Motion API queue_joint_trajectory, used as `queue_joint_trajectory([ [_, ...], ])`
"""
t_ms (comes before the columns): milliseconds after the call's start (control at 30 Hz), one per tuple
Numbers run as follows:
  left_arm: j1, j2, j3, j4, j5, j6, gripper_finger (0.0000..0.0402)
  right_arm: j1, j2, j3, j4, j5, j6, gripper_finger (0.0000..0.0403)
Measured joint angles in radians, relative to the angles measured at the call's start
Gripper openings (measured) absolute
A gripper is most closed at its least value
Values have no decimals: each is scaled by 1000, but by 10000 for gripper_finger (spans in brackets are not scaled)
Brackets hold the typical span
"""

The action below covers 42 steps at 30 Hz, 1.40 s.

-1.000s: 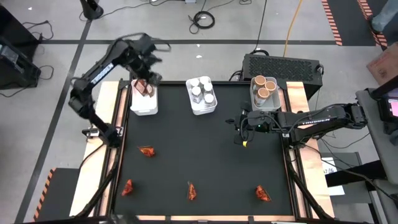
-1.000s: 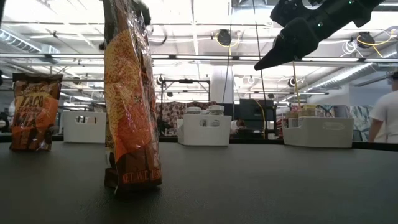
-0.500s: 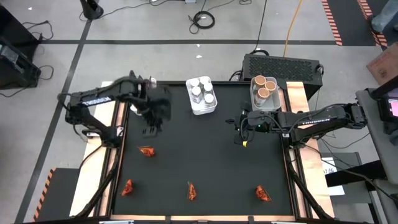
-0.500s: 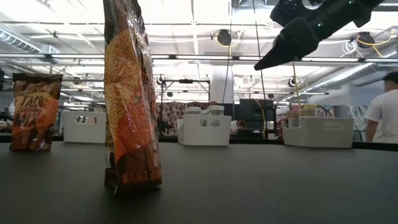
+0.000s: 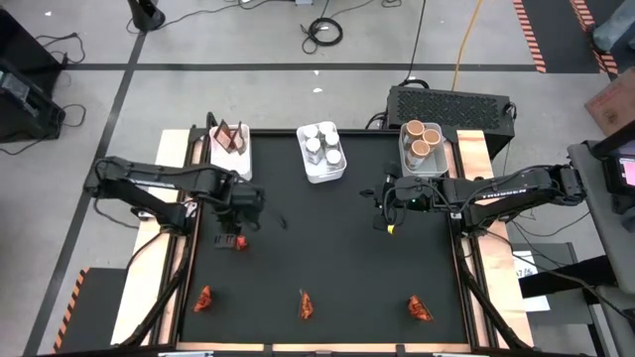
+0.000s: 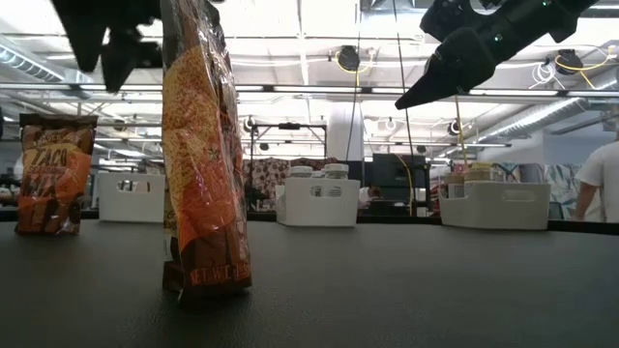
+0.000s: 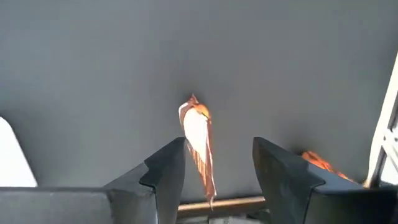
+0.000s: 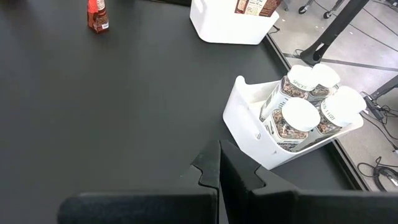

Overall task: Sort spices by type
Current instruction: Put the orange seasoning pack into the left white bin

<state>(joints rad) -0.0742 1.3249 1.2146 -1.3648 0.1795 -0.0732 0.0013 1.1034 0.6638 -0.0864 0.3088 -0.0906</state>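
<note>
**Left tool poised over a sachet, right tool waiting by the tub bin**

The left tool [image 5: 236, 220] hangs above a red-orange sachet [image 5: 236, 241] on the black surface [image 5: 337, 258], its fingers [image 7: 166, 171] spread either side of the packet and gripping nothing. Three more sachets [image 5: 306, 305] stand along the near edge, well apart. Behind sit three white bins: one with sachets [image 5: 230, 154], one with white-lidded jars [image 5: 321, 149], one with tan-topped tubs [image 5: 422, 140]. The right tool [image 5: 385, 203] hovers near the tub bin, fingers closed, empty.

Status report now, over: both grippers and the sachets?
Left gripper open, over a standing sachet. Right gripper shut, waiting near the tub bin. Three more sachets along the near edge. Nothing in the way.
</note>
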Motion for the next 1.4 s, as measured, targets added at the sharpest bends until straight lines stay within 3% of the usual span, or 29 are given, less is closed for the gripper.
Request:
queue_joint_trajectory([
  [267, 0, -123, -211, 150, 0, -111, 189, 0, 0, 0, 2, 0, -7, 0],
  [667, 0, -92, -345, 190, 0, -127, 185, 0, 0, 0, 3, 0, -8, 0],
  [833, 0, -92, -345, 193, 0, -122, 140, 0, 0, 0, 3, 0, -8, 0],
  [1033, 0, -92, -345, 198, 0, -86, 17, 0, 0, 0, 3, 0, -8, 0],
  [1400, 2, -92, -282, 163, -11, -68, 3, 0, 0, 0, 3, 0, -8, 0],
])
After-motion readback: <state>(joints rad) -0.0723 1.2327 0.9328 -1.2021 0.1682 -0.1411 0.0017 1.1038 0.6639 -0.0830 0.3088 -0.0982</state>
